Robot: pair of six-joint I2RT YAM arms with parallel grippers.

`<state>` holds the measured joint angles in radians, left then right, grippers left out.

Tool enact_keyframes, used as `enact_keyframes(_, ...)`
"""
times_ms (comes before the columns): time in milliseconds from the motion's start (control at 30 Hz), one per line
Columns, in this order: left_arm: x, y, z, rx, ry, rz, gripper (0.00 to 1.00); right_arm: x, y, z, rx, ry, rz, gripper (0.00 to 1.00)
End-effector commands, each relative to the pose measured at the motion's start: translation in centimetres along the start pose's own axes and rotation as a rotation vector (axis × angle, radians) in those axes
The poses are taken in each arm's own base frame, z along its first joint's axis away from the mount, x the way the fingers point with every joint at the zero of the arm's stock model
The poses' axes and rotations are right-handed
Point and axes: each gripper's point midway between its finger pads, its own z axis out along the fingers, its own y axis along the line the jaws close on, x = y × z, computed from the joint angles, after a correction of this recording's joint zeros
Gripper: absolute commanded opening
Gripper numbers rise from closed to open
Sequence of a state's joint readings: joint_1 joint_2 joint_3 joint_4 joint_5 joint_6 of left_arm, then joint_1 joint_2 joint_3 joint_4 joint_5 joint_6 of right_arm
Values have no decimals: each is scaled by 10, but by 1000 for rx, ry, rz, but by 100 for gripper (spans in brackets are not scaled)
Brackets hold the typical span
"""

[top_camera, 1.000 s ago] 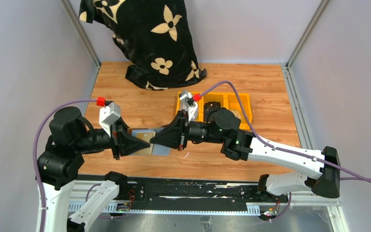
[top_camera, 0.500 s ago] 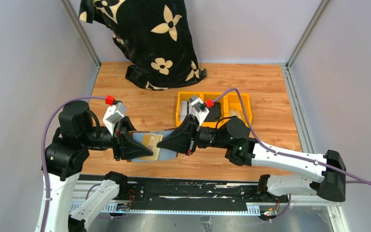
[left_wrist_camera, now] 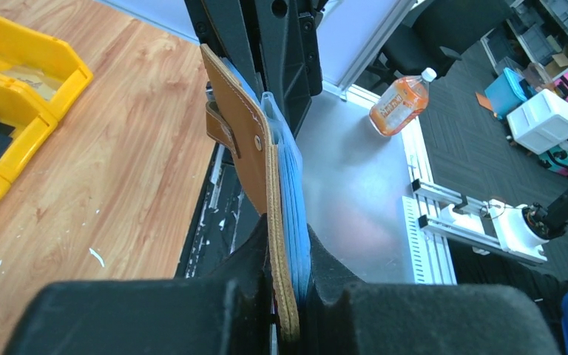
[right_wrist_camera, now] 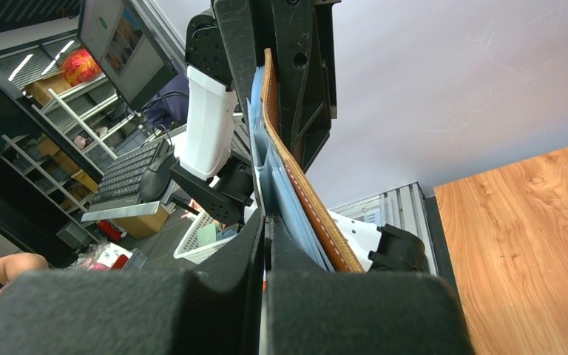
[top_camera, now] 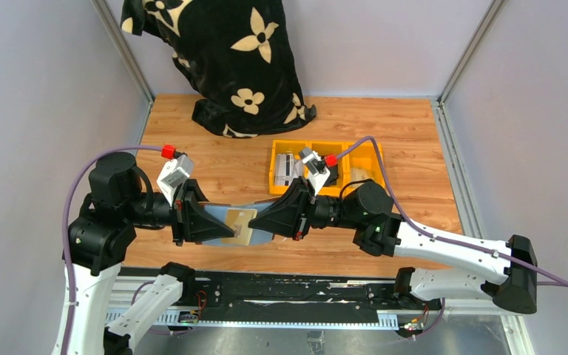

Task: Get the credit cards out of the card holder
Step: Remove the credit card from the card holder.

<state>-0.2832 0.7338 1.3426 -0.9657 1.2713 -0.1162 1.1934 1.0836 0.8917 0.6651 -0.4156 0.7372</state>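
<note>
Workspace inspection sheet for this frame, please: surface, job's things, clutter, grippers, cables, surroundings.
Surface: wooden table, lightly scuffed.
Job's things: flat brown leather card holder held off the table on edge, clear sleeves showing; other credit cards cannot be told apart.
Clutter: yellow plastic bins; black cloth with cream flowers at the far edge.
Grippers: left gripper shut on the holder, right gripper shut on a card.
Cables: purple cables on both arms.
Surroundings: grey walls.

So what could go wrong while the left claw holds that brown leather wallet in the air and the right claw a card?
The brown leather card holder hangs clear of the wooden table, pinched only by the left gripper, while the right gripper pinches a card; a slip could drop it. Pulling apart might strain its thin bluish sleeves rather than empty them.
</note>
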Motion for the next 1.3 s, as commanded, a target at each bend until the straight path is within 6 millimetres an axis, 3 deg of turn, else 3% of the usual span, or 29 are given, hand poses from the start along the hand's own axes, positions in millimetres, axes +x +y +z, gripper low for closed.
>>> enact_keyframes(0, -5, -25, -4, 72, 0, 6, 5, -6, -7, -5, 29, -4, -32, 1)
enact_keyframes(233, -4, -22, -3, 66, 1, 1, 3, -13, 6, -1, -53, -49, -2, 23)
enact_keyframes(333, -5, -22, -3, 63, 0, 3, 3, -15, 11, 5, -95, -56, 17, 27)
enact_keyframes(400, -6, -22, -3, 56, -1, 2, 3, -17, 14, 8, -113, -57, 20, 22)
enact_keyframes(533, -5, -24, -4, 59, -3, 4, 3, -15, 13, 5, -107, -61, 13, 1)
enact_keyframes(800, -7, -24, -4, 56, -5, 10, 3, -13, 14, -13, -75, -71, -8, 0)
enact_keyframes(1133, -8, -23, -4, 41, -8, 13, 3, -12, 19, -8, -113, -50, -7, 0)
enact_keyframes(1267, -11, -21, -4, 22, -15, 21, 0, -9, 13, -13, -64, -40, -17, 1)
